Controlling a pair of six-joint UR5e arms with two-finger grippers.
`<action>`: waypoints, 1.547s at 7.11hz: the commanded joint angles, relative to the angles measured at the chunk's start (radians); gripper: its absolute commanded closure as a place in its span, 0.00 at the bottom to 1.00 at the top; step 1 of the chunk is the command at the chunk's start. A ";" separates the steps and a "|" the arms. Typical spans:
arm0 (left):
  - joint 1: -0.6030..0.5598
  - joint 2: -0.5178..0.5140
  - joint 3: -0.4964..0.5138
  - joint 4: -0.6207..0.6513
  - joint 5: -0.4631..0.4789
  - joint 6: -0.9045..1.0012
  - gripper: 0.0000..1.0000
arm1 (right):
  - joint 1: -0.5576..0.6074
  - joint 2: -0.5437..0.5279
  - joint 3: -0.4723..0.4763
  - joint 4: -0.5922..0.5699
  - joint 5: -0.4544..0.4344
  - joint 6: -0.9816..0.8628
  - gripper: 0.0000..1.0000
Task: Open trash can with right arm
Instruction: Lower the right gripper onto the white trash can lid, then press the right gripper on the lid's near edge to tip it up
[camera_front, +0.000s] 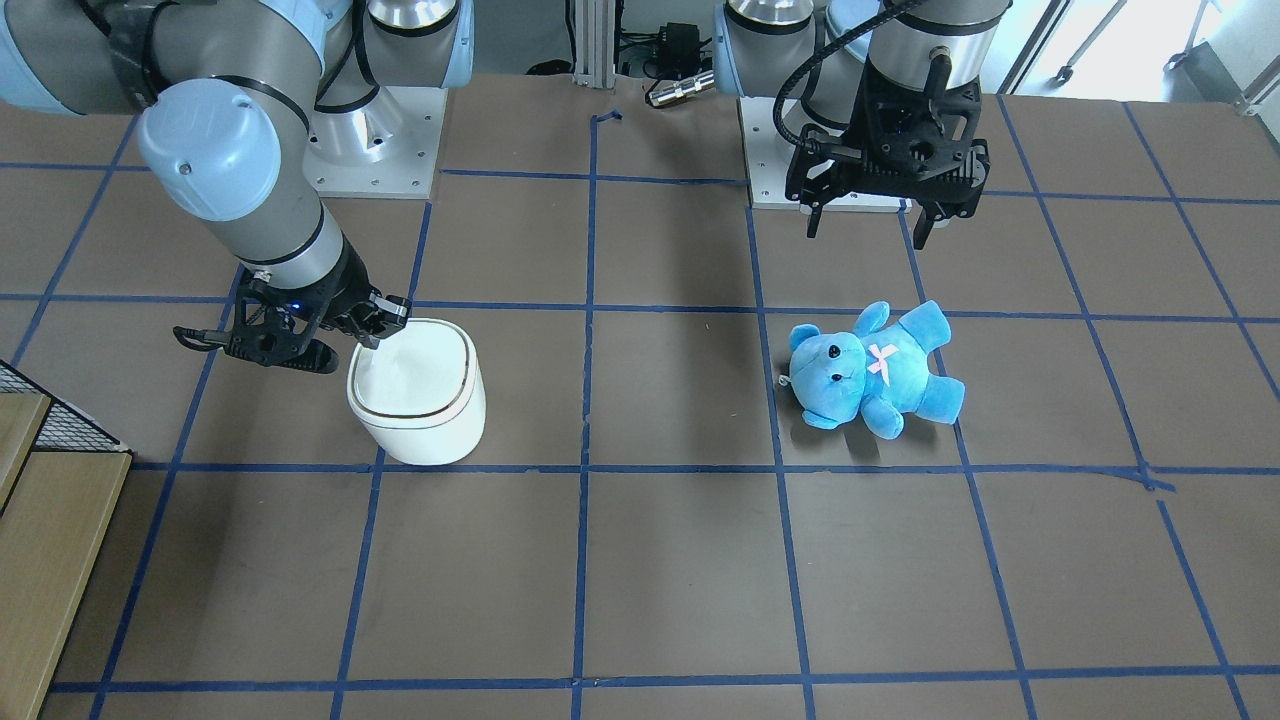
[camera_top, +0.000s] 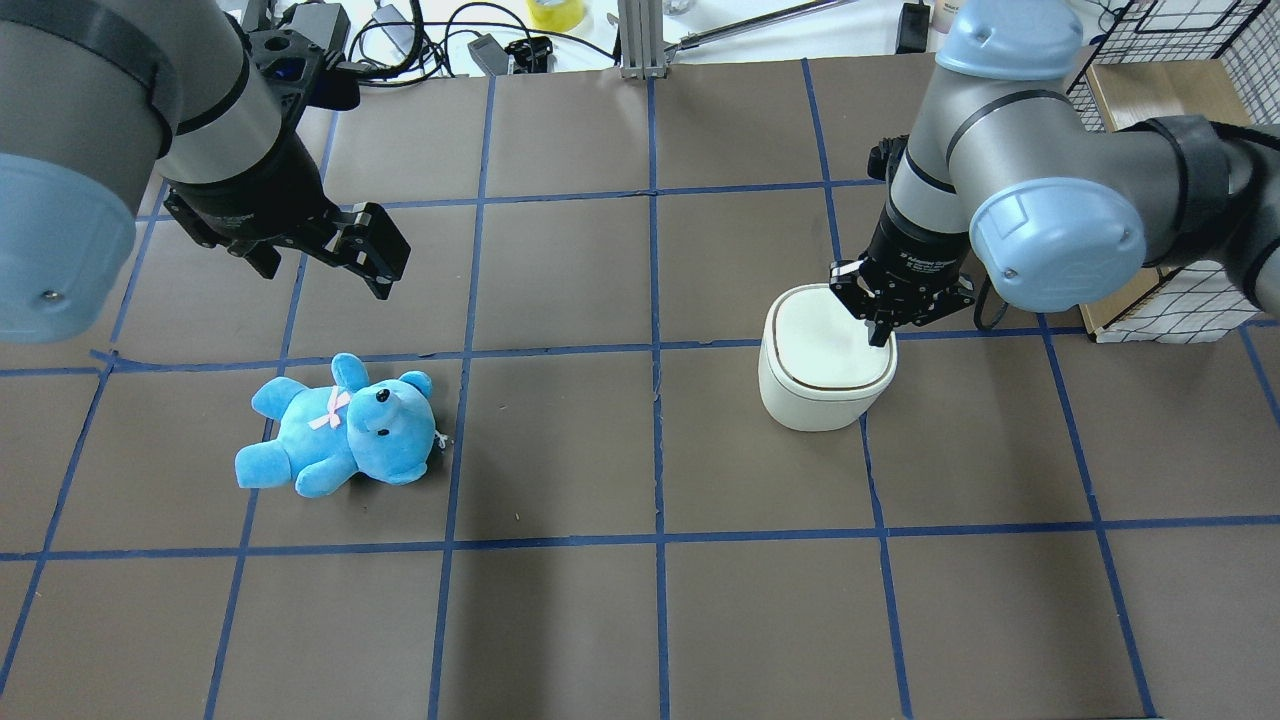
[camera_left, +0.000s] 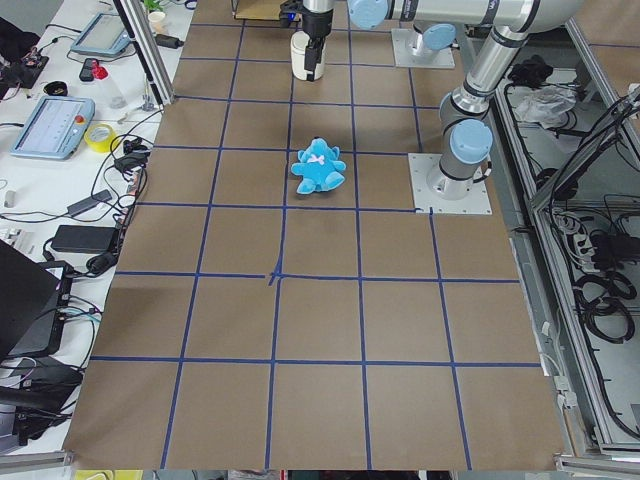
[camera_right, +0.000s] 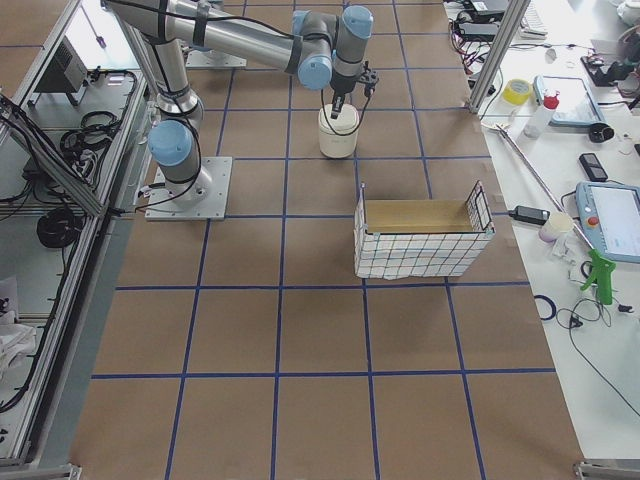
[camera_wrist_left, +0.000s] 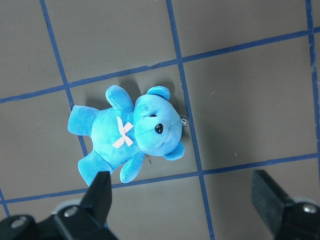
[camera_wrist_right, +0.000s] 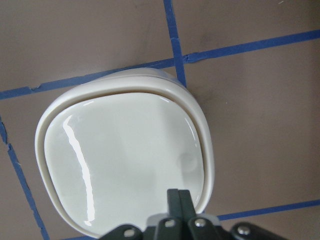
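Table (camera_top: 640, 620). Right arm (camera_top: 1050, 240) reaches down over the trash can (camera_top: 820, 395), which stands upright on the table's right side, well apart from the bear (camera_top: 340, 425) at left. Lid (camera_wrist_right: 125, 155) lies shut. Right gripper (camera_wrist_right: 178, 197), fingers pinched together and empty, sits at the lid's right edge: best pressed straight down, gently, lest the can tip. Left gripper (camera_wrist_left: 182, 187) spread wide.

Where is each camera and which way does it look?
Front-facing: across the table, facing the robot; both arms.
Overhead: behind the robot, looking down; both arms.
Left side: table's left end, looking along; left arm nearest.
Right side: opposite end; right arm nearest.
Left wrist: down at bear; open left gripper.
Right wrist: down onto trash can; shut right gripper.
Front-facing and overhead share bear and can.
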 joint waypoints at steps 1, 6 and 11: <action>0.000 0.000 0.000 0.000 0.000 0.000 0.00 | 0.000 0.013 0.011 -0.005 -0.006 -0.002 1.00; 0.000 0.000 0.000 0.000 0.000 0.000 0.00 | -0.002 0.044 0.011 -0.020 -0.006 0.000 1.00; 0.000 0.000 0.000 0.000 0.000 0.000 0.00 | -0.002 0.029 -0.032 -0.016 0.002 0.014 0.99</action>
